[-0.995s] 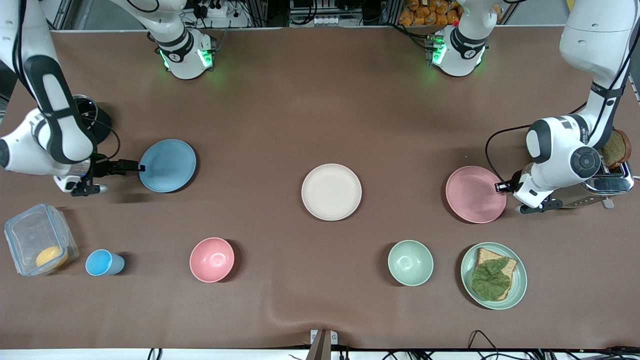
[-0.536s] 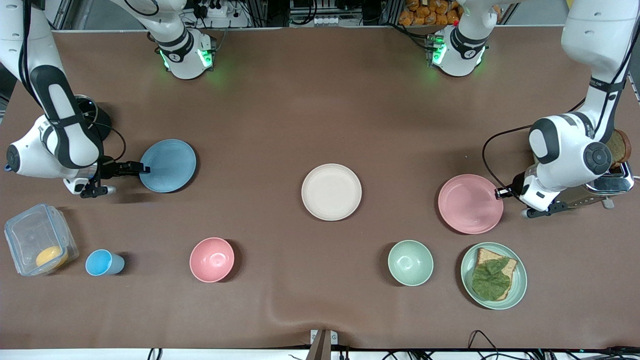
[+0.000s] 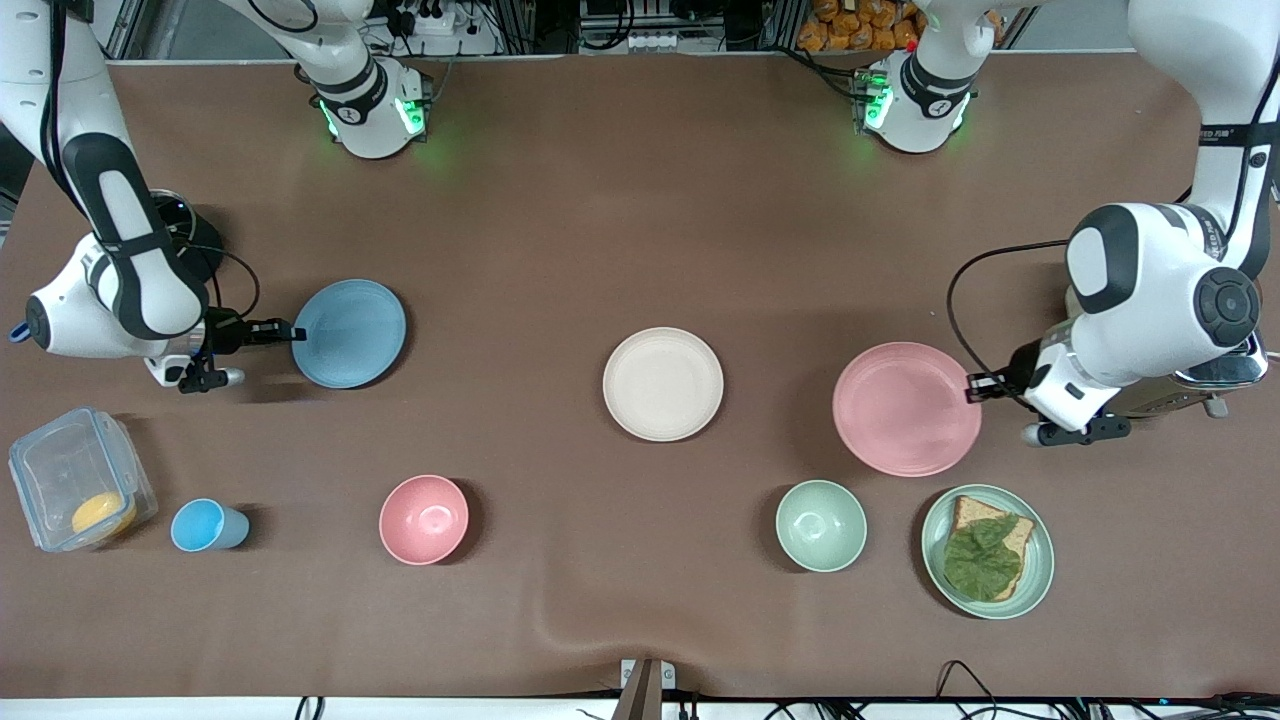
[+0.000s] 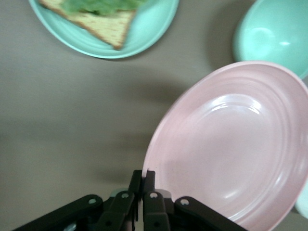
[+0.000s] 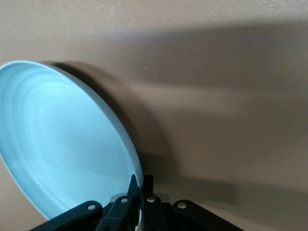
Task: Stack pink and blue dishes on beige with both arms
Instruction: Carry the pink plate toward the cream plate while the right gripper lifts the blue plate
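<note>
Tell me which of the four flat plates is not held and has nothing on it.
The beige plate at mid-table. The left gripper is clamped on the pink plate, the right gripper on the blue plate, and the green plate carries bread with a leaf.

Between the blue plate (image 3: pixel 349 333) and the beige plate (image 3: pixel 663 384) you have bare table. The pink bowl (image 3: pixel 424 519) sits nearer the front camera, off that line. Between the pink plate (image 3: pixel 906 408) and the beige plate the table is also bare; the green bowl (image 3: pixel 821 525) and sandwich plate (image 3: pixel 987 551) stand close beside it.
</note>
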Robot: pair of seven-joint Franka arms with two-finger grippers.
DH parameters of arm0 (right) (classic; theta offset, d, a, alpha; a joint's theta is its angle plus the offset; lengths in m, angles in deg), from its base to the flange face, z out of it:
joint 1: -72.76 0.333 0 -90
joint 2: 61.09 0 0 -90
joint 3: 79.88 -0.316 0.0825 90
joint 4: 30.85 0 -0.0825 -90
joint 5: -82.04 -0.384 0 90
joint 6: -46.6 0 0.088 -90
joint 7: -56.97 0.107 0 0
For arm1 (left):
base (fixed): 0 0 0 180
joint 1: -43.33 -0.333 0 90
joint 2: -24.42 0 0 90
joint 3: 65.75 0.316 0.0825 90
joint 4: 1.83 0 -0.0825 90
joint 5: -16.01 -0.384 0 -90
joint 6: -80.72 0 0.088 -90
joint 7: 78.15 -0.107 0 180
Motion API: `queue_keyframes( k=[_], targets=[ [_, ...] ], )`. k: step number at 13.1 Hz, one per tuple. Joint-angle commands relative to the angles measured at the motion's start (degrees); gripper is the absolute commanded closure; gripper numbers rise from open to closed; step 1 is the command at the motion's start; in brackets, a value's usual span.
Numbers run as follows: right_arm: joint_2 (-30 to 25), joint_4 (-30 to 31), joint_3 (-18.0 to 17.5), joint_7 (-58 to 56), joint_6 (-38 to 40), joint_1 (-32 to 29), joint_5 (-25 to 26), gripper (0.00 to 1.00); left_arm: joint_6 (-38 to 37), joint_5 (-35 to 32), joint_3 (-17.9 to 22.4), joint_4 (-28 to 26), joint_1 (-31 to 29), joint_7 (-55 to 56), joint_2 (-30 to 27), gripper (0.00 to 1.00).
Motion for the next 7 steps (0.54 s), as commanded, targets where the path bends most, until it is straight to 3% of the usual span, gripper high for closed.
queue_keyframes(
  k=[1,7],
  targets=[
    [0.3,-4.1,0.0,-0.6,5.3,0.1,-1.7,1.0,-5.9,1.0,-4.7,5.5,-0.1,6.7,0.0,1.0],
    [0.6,-13.8,0.1,0.9,14.8,0.1,-0.8,1.0,-8.9,0.0,-13.8,10.4,0.9,21.6,-0.3,1.0]
  ],
)
